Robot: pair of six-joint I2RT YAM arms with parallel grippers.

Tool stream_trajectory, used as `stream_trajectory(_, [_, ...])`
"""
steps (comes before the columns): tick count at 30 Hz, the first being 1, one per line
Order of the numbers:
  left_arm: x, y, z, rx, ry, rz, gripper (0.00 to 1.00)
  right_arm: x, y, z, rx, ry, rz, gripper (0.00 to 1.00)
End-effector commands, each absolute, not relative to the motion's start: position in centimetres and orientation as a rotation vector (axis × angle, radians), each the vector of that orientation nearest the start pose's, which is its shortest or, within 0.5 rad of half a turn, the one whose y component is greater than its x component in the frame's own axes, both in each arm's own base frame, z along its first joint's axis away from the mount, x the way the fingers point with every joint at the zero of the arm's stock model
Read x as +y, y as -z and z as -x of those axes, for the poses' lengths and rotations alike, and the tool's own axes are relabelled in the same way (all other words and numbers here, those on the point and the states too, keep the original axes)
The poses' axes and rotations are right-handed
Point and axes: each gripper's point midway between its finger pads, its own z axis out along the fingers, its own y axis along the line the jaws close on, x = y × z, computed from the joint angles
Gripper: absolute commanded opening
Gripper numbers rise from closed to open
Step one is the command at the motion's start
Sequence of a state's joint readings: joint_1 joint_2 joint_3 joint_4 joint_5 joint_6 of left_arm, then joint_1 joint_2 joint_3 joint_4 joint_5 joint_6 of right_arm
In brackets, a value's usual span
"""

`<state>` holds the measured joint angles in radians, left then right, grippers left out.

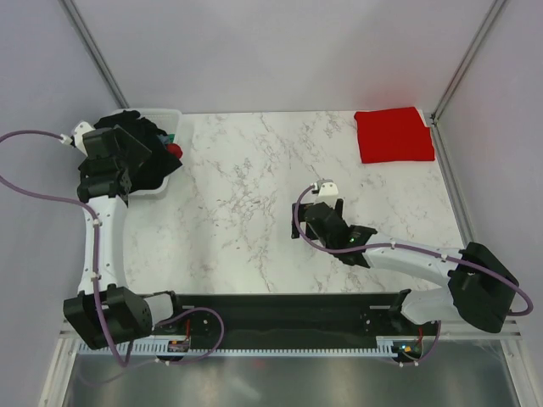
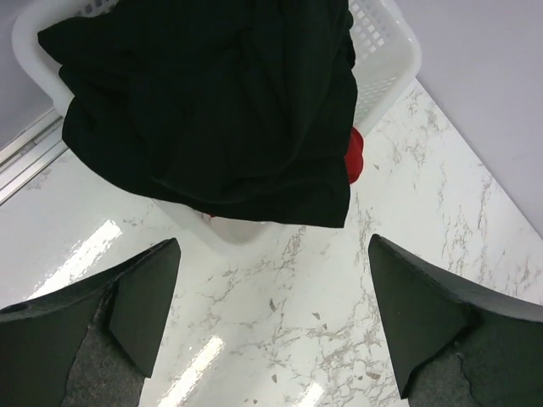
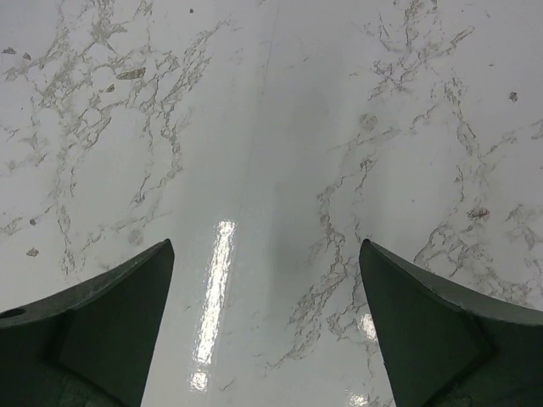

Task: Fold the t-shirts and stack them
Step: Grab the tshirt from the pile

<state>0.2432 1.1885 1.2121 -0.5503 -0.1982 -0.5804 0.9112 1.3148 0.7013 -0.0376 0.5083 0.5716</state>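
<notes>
As pickup was judged pending | left pincer [image 2: 273, 246], right pincer [image 3: 265, 246] were held wide open, empty | next move judged: black t-shirt [image 2: 212, 110] gripped out of basket [image 2: 386, 59]

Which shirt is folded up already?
The red t-shirt in the far right corner, a flat neat rectangle. The black t-shirt hangs crumpled over the white basket.

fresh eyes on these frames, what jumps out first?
The bright red t-shirt, a neat rectangle at the far right corner of the table. Next, a black t-shirt heaped over the white basket at the far left, with the left gripper open just short of it. The right gripper is open over marble mid-table.
</notes>
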Motion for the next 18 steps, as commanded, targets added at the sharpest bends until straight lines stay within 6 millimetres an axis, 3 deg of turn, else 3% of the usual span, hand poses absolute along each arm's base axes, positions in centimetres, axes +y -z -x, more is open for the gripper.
stream_trajectory(1, [10.3,-29.8,-36.8,1.817,-0.020,0.837,1.00,24.3,-11.8,-27.3,2.105,-0.352,0.070,0.98])
stream_trajectory(3, [9.9,-29.8,-37.9,1.838,0.008,0.792,0.99,24.2,-11.8,-27.3,2.104,-0.356,0.065,0.98])
stream_trajectory(4, [10.1,-28.8,-38.7,1.870,0.002,0.791,0.98,24.1,-11.7,-27.3,2.107,-0.355,0.067,0.98])
stream_trajectory(13, [13.2,-28.8,-43.1,1.892,-0.127,0.856,0.91,24.0,-12.2,-27.7,2.086,-0.391,0.042,0.98])
stream_trajectory(17, [14.1,-27.6,-44.6,1.923,-0.166,0.875,0.89,23.8,-12.1,-27.7,2.086,-0.398,0.033,0.98])
stream_trajectory(18, [14.2,-26.5,-45.1,1.947,-0.174,0.881,0.86,23.8,-12.1,-27.7,2.084,-0.401,0.031,0.98])
